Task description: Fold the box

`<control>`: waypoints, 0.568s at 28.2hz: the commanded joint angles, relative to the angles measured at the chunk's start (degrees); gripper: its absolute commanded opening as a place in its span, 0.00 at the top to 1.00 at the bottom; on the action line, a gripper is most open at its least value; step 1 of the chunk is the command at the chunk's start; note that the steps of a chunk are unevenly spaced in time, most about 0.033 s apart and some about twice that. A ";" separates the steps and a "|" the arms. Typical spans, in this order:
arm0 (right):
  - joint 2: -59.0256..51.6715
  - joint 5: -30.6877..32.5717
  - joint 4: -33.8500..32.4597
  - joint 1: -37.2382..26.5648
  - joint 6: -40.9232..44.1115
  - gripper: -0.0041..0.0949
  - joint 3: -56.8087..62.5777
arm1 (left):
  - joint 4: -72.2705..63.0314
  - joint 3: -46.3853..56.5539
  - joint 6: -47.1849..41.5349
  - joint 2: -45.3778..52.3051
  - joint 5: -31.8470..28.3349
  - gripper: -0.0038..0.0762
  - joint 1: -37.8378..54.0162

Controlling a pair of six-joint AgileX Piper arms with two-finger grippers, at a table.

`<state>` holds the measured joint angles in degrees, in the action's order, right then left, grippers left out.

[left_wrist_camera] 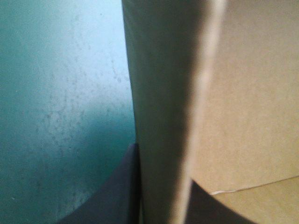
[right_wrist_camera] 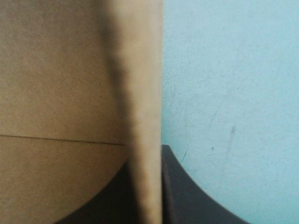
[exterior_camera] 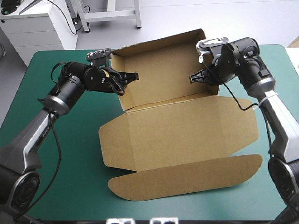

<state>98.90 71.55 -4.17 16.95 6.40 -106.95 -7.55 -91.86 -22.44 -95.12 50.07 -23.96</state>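
Box (exterior_camera: 187,130) in left tool (exterior_camera: 131,77), right tool (exterior_camera: 195,77)

Plain brown box (exterior_camera: 187,126), teal-green cover (exterior_camera: 79,158)

Silver-grey links (exterior_camera: 35,140) and black joints (exterior_camera: 79,80) carry the black left hand (exterior_camera: 133,77) and right hand (exterior_camera: 194,77).

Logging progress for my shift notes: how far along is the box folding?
Done: the box has its back and side walls up. In hand: the left gripper and the right gripper each pinch a side wall. Left: the lid and the front flap lie flat.
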 commanded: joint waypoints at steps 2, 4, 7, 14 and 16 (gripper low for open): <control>-1.96 0.15 -1.17 -4.54 -0.72 0.97 2.67 | -3.65 -8.13 3.23 -3.34 7.33 0.96 2.58; -1.96 0.15 -1.90 -4.83 -0.72 0.97 5.47 | -3.32 -10.67 4.52 -6.75 11.30 0.96 2.98; -1.53 0.15 -1.74 -4.83 -0.98 0.97 9.95 | -3.44 -13.37 6.13 -10.99 15.15 0.96 3.09; 2.01 -1.31 5.15 -4.83 -2.41 0.97 15.23 | -3.33 -14.79 8.53 -17.25 19.32 0.96 2.00; 3.61 -1.80 7.63 -4.83 -2.51 0.97 15.24 | -3.11 -14.79 9.12 -18.44 19.78 0.96 0.90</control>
<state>104.31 69.96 4.22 13.34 5.85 -90.56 -12.44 -104.78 -15.21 -116.32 68.58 -22.58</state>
